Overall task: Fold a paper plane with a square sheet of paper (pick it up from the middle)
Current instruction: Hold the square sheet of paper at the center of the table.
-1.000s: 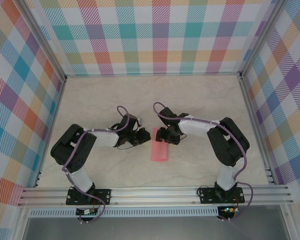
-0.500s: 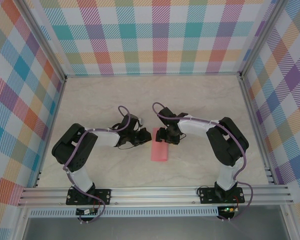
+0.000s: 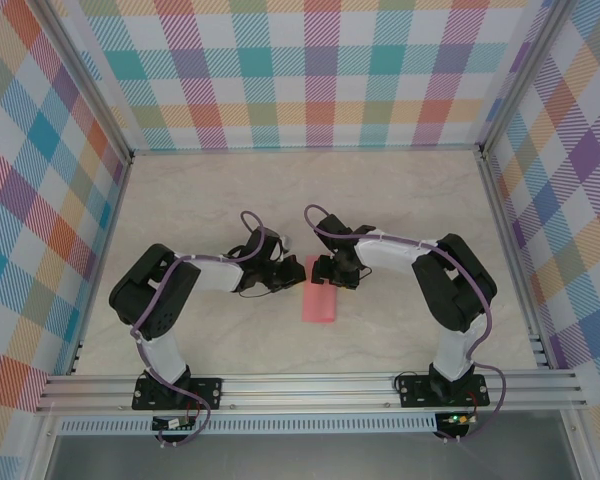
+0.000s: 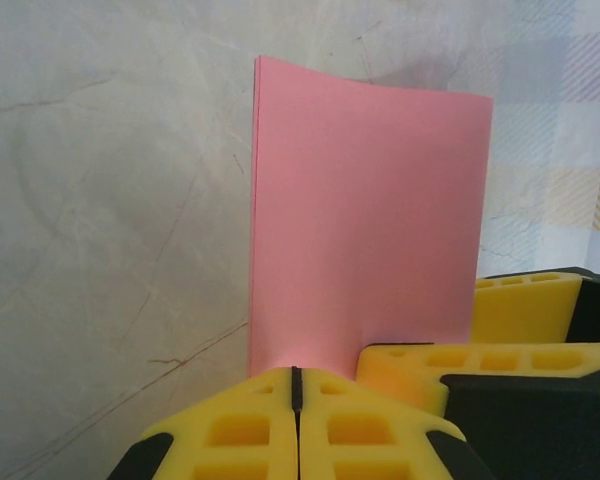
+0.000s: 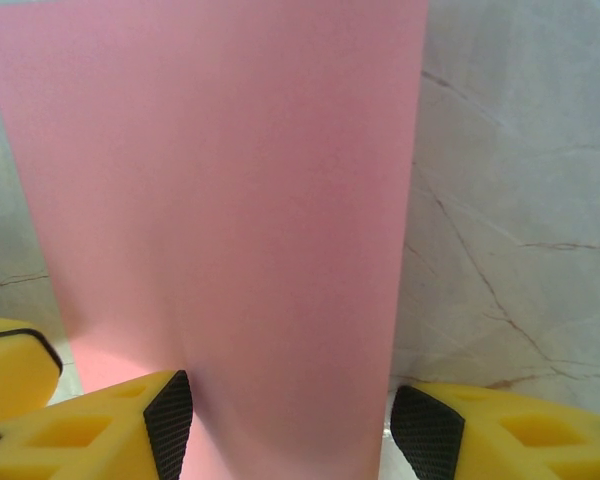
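Observation:
The salmon-pink sheet of paper (image 3: 319,301) lies on the table, folded into a narrow rectangle. In the left wrist view the paper (image 4: 370,220) stretches away from my left gripper (image 4: 296,385), which is shut with its tips at the paper's near edge. I cannot tell whether any paper is pinched between them. My left gripper (image 3: 293,276) and right gripper (image 3: 326,272) meet at the strip's far end. My right gripper (image 5: 300,440) is open, one finger over the paper (image 5: 230,200) and the other just past one long edge. No finished plane shape shows.
The table is pale marble (image 3: 400,200), enclosed by checked walls (image 3: 310,70) and an aluminium rail (image 3: 310,385) at the near edge. One of the right gripper's yellow fingers (image 4: 460,360) sits close beside my left fingers.
The left arm has edged a little to the right, toward the paper's far end. The paper and the right arm have stayed where they were.

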### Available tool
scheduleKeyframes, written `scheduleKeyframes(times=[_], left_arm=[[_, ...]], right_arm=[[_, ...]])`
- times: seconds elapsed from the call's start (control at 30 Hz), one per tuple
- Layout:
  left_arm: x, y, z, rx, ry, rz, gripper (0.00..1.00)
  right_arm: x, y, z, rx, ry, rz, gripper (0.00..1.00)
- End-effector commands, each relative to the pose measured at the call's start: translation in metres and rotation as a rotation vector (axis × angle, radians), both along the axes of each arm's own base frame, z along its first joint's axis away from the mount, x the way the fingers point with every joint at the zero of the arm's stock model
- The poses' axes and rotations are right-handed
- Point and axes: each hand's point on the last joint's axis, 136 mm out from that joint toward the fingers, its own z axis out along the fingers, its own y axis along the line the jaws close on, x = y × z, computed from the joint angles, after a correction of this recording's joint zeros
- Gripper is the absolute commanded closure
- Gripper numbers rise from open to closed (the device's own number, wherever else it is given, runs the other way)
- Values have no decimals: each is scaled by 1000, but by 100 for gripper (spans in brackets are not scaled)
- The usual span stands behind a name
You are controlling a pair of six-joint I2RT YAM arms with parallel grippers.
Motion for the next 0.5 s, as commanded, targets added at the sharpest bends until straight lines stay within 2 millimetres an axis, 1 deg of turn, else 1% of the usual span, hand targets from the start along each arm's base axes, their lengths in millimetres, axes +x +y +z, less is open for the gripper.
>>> scheduleKeyframes(times=[0.0, 0.23, 0.47], left_arm=[[-2, -12, 4, -20, -2, -37, 95], [-4, -12, 1, -15, 4, -41, 96], [-8, -4, -12, 63, 31, -26, 97]], right_arm=[[-38, -28, -93, -140, 147, 53, 37], [-38, -27, -94, -136, 148, 52, 37], [-37, -26, -93, -132, 146, 49, 37]])
